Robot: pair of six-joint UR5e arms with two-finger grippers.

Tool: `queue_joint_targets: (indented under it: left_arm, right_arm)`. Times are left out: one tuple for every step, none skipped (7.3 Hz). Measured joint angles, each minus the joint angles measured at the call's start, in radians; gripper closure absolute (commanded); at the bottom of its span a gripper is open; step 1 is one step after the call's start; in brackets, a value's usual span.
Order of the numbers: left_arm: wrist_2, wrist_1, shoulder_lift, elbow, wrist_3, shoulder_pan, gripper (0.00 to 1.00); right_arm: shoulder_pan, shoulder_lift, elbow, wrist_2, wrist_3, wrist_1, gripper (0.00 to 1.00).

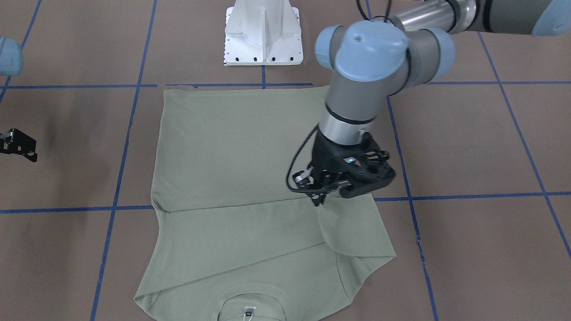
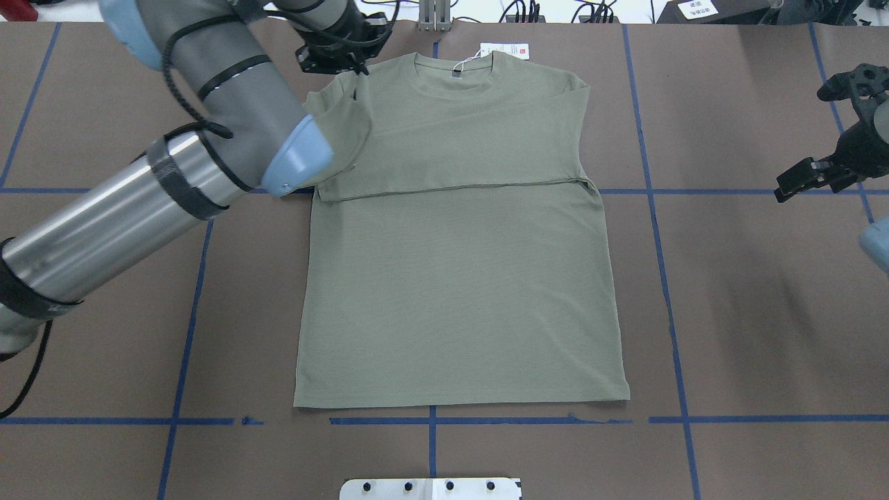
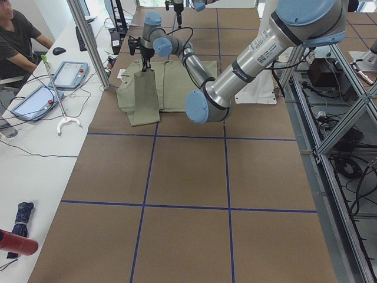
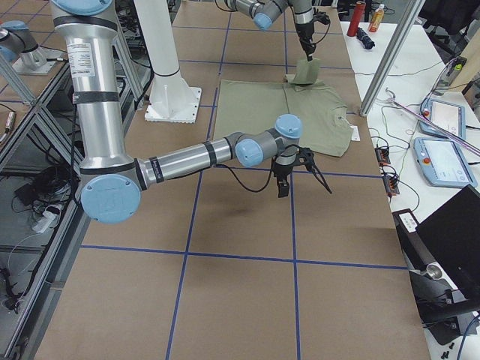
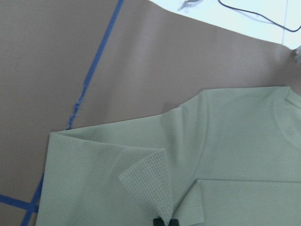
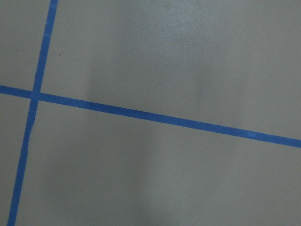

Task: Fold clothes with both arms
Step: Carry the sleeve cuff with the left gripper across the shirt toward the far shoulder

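The sage-green shirt (image 2: 458, 278) lies flat on the brown table, neck at the far edge, with its white hang tag (image 2: 503, 50) beside the collar. One sleeve is folded across the chest. My left gripper (image 1: 319, 198) is shut on the ribbed cuff (image 5: 153, 181) of the other sleeve and holds it lifted over the shirt's shoulder; the cloth (image 3: 144, 88) hangs down from it. My right gripper (image 2: 819, 149) hovers open over bare table well off the shirt's other side, its fingers (image 4: 282, 187) spread with nothing between them.
The white pedestal base (image 1: 263, 33) stands just behind the shirt's hem. Blue tape lines (image 6: 155, 117) grid the table. A white bench with tablets (image 3: 69, 73) runs along the far side, and a person (image 3: 17, 35) sits at it.
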Motion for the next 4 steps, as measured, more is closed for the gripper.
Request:
queue_joint_targets:
  left_arm:
    - [0.001,-0.038,-0.105,0.086,-0.093,0.052,1.00]
    - [0.007,-0.100,-0.167,0.161,-0.171,0.104,1.00]
    - [0.028,-0.184,-0.193,0.232,-0.222,0.153,1.00]
    - [0.058,-0.269,-0.203,0.300,-0.252,0.187,1.00]
  right_arm:
    - [0.000,-0.002,0.000,0.005,0.000,0.001,0.00]
    - [0.000,-0.004,-0.001,0.008,0.000,0.001,0.00]
    - [0.000,-0.005,-0.002,0.009,0.000,0.001,0.00]
    - [0.000,-0.006,-0.004,0.009,0.000,0.001,0.00]
